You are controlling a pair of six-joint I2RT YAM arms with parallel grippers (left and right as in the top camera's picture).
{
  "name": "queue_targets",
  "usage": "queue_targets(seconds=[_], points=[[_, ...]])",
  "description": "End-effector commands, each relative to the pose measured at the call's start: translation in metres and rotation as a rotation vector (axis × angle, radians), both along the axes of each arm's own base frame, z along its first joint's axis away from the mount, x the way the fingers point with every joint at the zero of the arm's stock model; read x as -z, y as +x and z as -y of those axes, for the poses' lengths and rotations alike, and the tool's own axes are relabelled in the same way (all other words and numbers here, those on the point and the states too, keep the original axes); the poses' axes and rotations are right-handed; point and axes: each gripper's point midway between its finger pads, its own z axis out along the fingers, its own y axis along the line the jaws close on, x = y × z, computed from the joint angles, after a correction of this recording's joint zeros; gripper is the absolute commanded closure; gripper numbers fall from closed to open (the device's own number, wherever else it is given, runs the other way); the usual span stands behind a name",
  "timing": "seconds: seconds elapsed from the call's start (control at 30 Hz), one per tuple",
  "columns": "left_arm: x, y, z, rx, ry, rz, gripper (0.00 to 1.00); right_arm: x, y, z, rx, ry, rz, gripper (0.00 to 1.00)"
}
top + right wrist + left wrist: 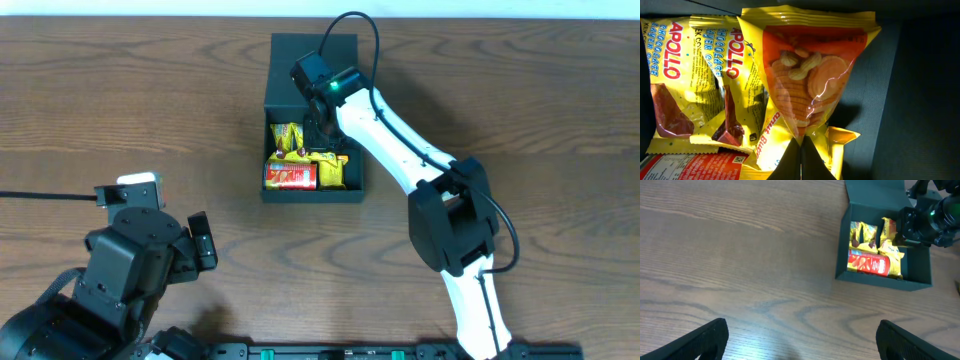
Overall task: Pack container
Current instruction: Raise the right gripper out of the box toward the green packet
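Note:
The dark container [312, 196] stands open on the table, its flap lid [300, 60] raised at the far side. It also shows in the left wrist view [880, 280]. Inside lie a red crisp can [290, 176] and yellow Apollo packets [685, 75]. My right gripper [801, 142] is down inside the container, shut on the edge of a yellow peanut-butter biscuit packet [810, 65]. In the overhead view the right gripper [325, 125] is over the container's right half. My left gripper [802, 340] is open and empty over bare table, near and left of the container.
The dark container floor [925, 100] shows bare to the right of the held packet. The left arm's base [220, 351] sits at the front left. The right arm [450, 210] stretches from the front right to the container.

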Motion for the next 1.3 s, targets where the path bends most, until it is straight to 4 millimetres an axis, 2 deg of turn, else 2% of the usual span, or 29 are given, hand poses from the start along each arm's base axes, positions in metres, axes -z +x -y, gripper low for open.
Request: queue_targets(seconds=[0.0,0.1,0.23,0.27,0.43,0.53,0.57,0.63,0.73,0.8,0.9,0.97,1.03,1.13,1.2,1.27], points=[[0.001,0.000,-0.002,-0.016,-0.005,0.000,0.04,-0.001,0.003,0.001,-0.008,-0.011,0.017,0.67],[0.001,0.000,-0.002,-0.016,-0.005,-0.001,0.04,-0.004,0.001,-0.003,-0.029,0.018,0.003,0.58],[0.001,0.000,-0.002,-0.016,-0.004,-0.001,0.05,-0.028,0.006,0.000,-0.020,0.035,0.023,0.64],[0.001,0.000,-0.002,-0.016,-0.004,-0.001,0.05,-0.040,0.009,0.000,-0.027,0.046,0.044,0.65],[0.001,0.000,-0.002,-0.016,-0.004,-0.001,0.05,-0.133,0.015,0.003,-0.099,0.098,0.214,0.67],[0.002,-0.001,-0.002,-0.016,-0.002,-0.005,0.05,-0.185,0.003,0.036,-0.050,0.041,0.299,0.63],[0.002,-0.001,-0.002,-0.016,-0.002,-0.006,0.05,-0.197,-0.002,0.052,-0.004,0.014,0.315,0.61],[0.002,-0.001,-0.002,-0.016,-0.002,-0.007,0.05,-0.214,-0.014,0.084,0.096,-0.026,0.318,0.62],[0.002,-0.001,-0.002,-0.016,-0.002,-0.007,0.04,-0.223,-0.035,0.138,0.273,-0.049,0.240,0.68],[0.002,-0.001,-0.002,-0.016,-0.001,-0.007,0.05,-0.221,-0.047,0.160,0.331,-0.048,0.171,0.70],[0.003,-0.002,-0.003,-0.016,0.001,-0.011,0.05,-0.223,-0.061,0.177,0.317,-0.065,0.124,0.70],[0.003,-0.002,-0.003,-0.016,0.001,-0.011,0.04,-0.232,-0.068,0.179,0.257,-0.071,0.147,0.68],[0.003,-0.002,-0.003,-0.016,0.001,-0.011,0.05,-0.248,-0.085,0.189,0.257,-0.092,0.201,0.65],[0.003,-0.002,-0.002,-0.015,-0.001,-0.012,0.05,-0.260,-0.112,0.205,0.242,-0.115,0.249,0.61],[0.002,-0.002,-0.002,-0.015,-0.002,-0.010,0.05,-0.259,-0.128,0.212,0.248,-0.105,0.279,0.59],[0.002,-0.001,-0.002,-0.015,-0.004,-0.006,0.05,-0.247,-0.140,0.212,0.249,-0.058,0.309,0.52]])
